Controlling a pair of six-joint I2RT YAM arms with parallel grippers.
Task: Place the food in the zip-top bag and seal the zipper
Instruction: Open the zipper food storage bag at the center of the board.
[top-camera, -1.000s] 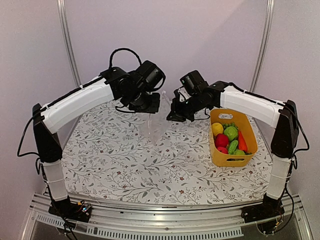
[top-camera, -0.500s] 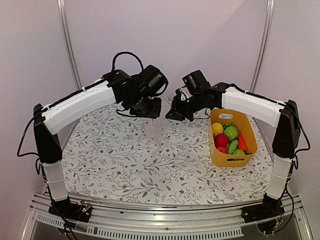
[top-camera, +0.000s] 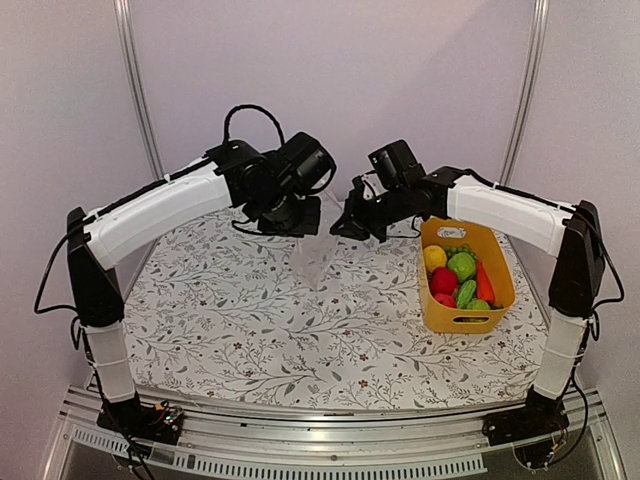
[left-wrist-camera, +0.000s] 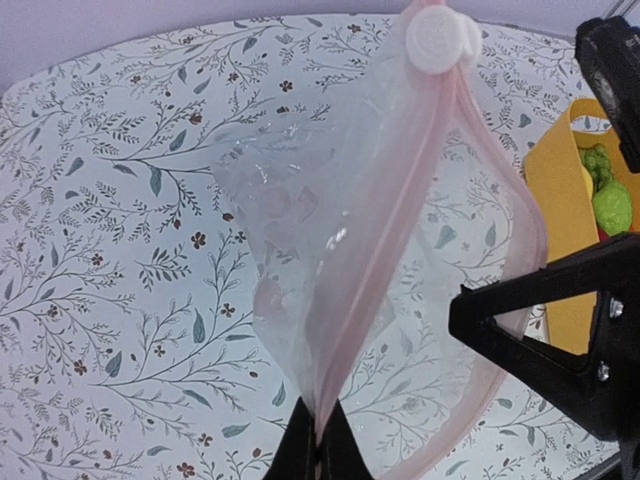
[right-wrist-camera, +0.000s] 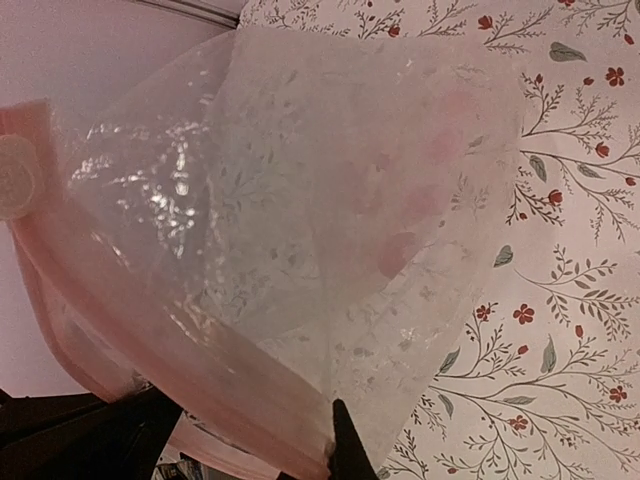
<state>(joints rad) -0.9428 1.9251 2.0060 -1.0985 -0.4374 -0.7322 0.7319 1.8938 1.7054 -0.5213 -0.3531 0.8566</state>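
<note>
Lifted slightly toward upper centre, with left gripper (left-wrist-camera: 318, 452) and right gripper (right-wrist-camera: 342, 455) each pinched tight on the mouth of the zip-top bag (top-camera: 312, 260).

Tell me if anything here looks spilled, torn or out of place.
Nothing stands out. The bag hangs open, pinched in both arms' jaws, with no tear that shows. The food all sits in the basket, and none lies loose on the table.
</note>
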